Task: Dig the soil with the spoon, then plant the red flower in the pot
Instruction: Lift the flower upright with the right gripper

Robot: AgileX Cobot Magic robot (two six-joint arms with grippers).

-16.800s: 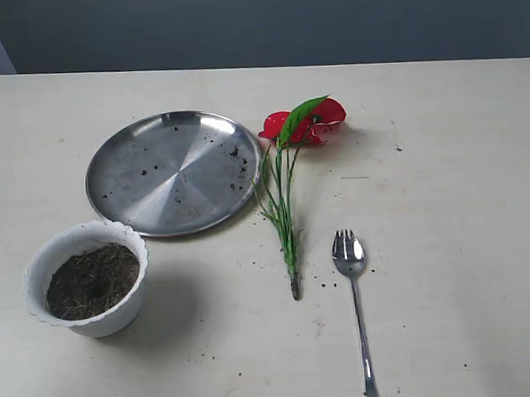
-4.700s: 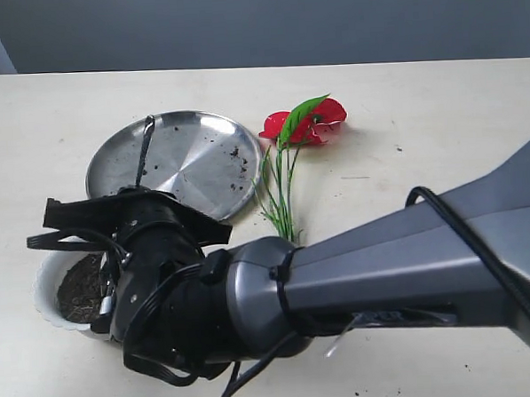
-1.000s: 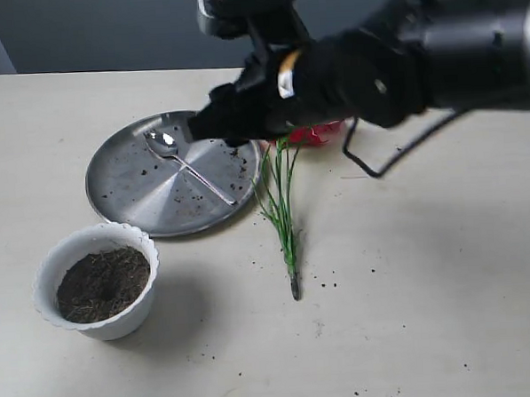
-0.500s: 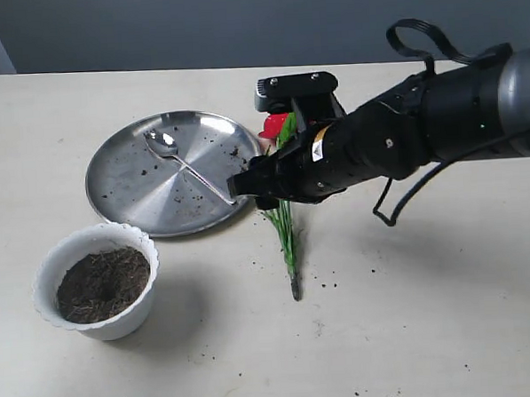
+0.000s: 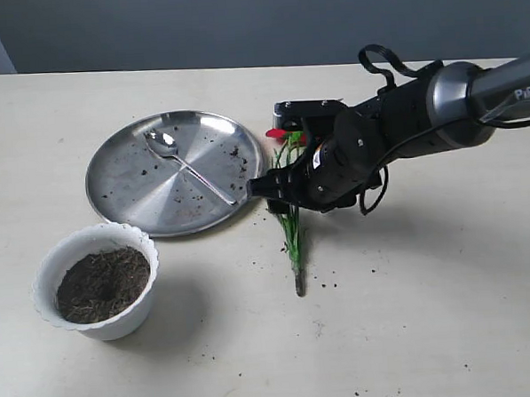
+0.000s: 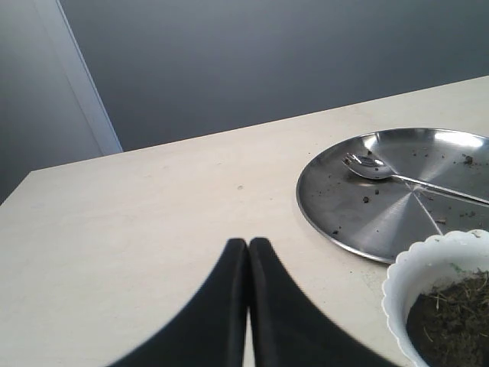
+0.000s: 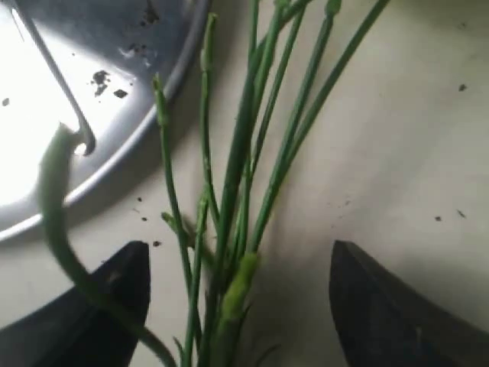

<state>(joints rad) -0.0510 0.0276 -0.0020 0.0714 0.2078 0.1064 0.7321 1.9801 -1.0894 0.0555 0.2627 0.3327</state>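
The red flower (image 5: 292,231) lies on the table right of the plate; my right arm hides most of its petals. My right gripper (image 5: 281,196) is low over the thin green stems (image 7: 229,229) and stands open, with one finger on each side of the bunch and apart from it. The spoon (image 5: 189,168) lies on the steel plate (image 5: 131,192), also seen as the spoon (image 6: 382,171) in the left wrist view. The white scalloped pot (image 5: 59,258) holds dark soil (image 5: 103,283) at front left. My left gripper (image 6: 247,245) is shut and empty, near the pot (image 6: 428,256).
Specks of soil dot the plate (image 6: 344,214) and the table round the stem end (image 5: 298,286). The plate's rim (image 7: 145,134) and the spoon handle's tip (image 7: 84,141) lie close beside the stems.
My right arm has come down from above the plate to the flower stems, and its jaws have opened wide. The spoon stays on the plate.
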